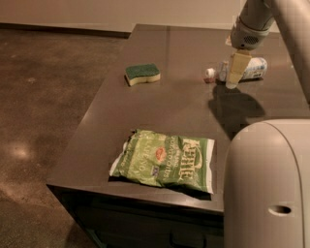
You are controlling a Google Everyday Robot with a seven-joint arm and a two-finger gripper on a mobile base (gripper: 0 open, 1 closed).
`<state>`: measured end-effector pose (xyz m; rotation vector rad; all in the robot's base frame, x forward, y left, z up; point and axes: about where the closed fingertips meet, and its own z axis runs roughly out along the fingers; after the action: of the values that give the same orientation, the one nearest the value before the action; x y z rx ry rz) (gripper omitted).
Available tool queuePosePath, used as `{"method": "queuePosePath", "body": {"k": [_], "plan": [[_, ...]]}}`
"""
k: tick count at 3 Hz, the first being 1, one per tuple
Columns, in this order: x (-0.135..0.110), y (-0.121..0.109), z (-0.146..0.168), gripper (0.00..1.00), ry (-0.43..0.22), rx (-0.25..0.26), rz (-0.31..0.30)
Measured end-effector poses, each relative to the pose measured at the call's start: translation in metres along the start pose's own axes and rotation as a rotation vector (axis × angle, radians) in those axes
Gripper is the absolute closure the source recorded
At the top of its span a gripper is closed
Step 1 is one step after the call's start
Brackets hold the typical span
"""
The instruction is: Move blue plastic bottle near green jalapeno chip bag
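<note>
On dark table (184, 104), back left: green sponge (143, 74). Flat near front edge: green jalapeno chip bag (164, 162) (lettering sideways). Well apart, back right, on its side: blue plastic bottle (255, 68), cap pointing left. Lowered against its middle: gripper (233, 77), grasp impossible to tell.

A dark brown table (164, 104) with a smooth, faintly shiny top fills the middle and right, its near edge dropping to a darker front panel (145, 223). To the left lies a dark, speckled, polished floor (43, 97) with a soft patch of reflected light. A pale wall (121, 9) runs along the top above a dark baseboard (63, 29). The pincer (232, 80) hangs over the table's far right part.
</note>
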<state>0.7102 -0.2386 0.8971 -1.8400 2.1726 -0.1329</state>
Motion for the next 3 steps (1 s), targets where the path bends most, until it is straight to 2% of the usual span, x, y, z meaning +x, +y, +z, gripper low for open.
{"method": "queuePosePath", "body": {"k": [1,3], "plan": [[0.011,-0.007,0.01,0.0,0.027,0.0,0.005],[0.016,-0.015,0.025,0.0,0.075,-0.009,-0.025]]}}
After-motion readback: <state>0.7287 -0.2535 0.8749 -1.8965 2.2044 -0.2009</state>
